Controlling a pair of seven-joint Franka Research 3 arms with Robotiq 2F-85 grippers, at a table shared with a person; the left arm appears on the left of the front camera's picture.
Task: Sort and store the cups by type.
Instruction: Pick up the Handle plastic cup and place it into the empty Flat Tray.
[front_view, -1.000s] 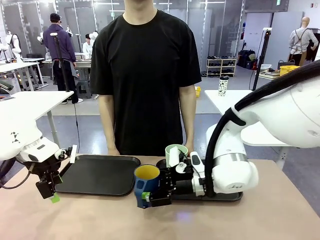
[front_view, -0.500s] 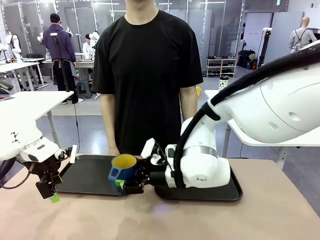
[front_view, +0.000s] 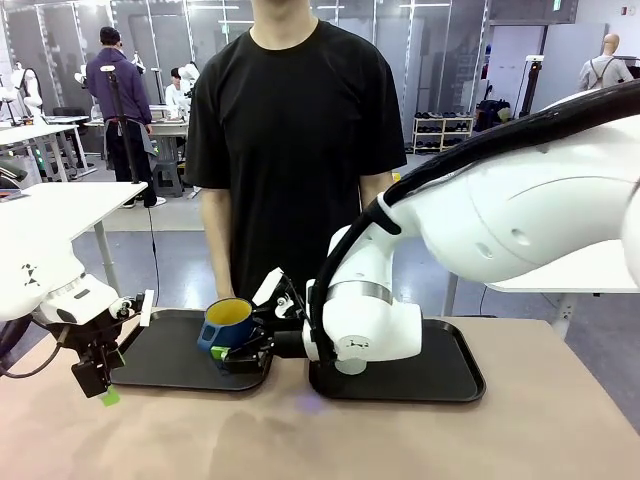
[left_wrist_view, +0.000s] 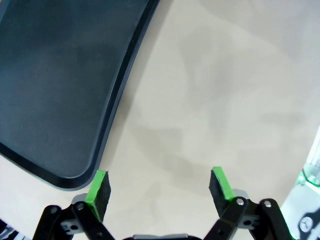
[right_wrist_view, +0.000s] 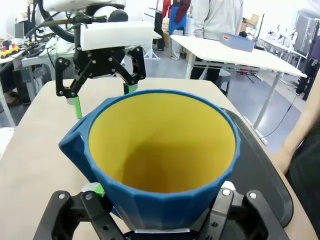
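Over left tray (front_view: 170, 355), right gripper (front_view: 240, 352) clamps upright mug (front_view: 226, 322).

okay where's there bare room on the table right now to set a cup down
Most of the left tray is bare between the open left gripper and the blue mug, which the right gripper holds over the tray's right end. The right tray shows bare floor right of the right arm. The near table strip is bare. The gap between the trays is bare but narrow.
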